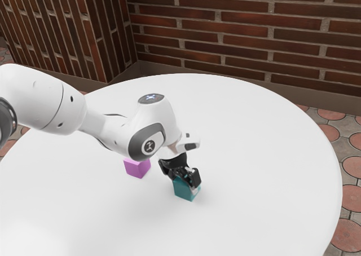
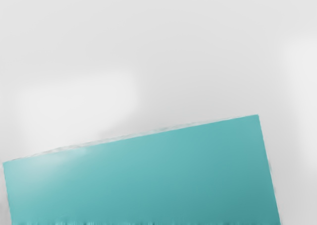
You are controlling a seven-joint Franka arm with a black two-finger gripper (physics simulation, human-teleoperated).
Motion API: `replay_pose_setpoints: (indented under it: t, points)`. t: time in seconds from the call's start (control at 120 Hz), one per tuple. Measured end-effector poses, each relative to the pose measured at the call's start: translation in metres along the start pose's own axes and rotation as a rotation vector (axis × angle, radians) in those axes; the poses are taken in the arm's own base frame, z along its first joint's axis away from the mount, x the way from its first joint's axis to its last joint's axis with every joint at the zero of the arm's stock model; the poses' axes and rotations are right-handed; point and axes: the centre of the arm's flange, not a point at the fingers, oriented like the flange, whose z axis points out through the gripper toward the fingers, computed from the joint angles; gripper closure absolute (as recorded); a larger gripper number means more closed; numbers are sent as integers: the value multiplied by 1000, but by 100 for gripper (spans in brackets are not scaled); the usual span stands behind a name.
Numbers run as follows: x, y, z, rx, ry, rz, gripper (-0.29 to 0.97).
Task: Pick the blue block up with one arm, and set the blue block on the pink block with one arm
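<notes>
Blue block [image 2: 143,175] sits right under hand [image 1: 185,176], grip state unclear; confirm squeeze, lift straight, centre over pink block [image 1: 137,168] beside it.

Brick walls [image 1: 242,30], round white table [image 1: 265,149]

Arm [image 1: 39,106]: one, white, jointed; enters from the exterior view's left, its thick rear link lying nearly level above the bench's [image 1: 271,154] left edge. Forearm [image 1: 107,129]: slopes down toward the bench's middle. Wrist [image 1: 148,137]: white, with grey round caps on top and side, bent so its end points straight down. Jaws: black, vertical, low over the bench, just nearward of its middle.
</notes>
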Motion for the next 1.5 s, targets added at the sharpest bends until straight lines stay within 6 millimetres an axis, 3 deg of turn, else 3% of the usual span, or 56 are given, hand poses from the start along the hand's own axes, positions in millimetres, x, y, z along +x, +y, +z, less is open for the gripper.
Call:
replay_pose_setpoints:
  t: [0.267, 0.383, 0.467, 0.542, 0.692, 1.017, 1.233, 1.5]
  points:
    - [4, 6, -28, 15, 38, 9, 32]
    - [2, 14, -78, 44, 82, 21, 33]
    - [-17, 7, -107, 83, 90, 13, 33]
    - [-35, -2, -121, 109, 85, -1, 32]
    - [-53, -31, -124, 130, 56, -43, 31]
    - [-54, -117, -130, 150, 44, -133, 31]
    - [-47, -118, -125, 149, 38, -81, 31]
    - [-45, -141, -129, 159, 43, -67, 31]
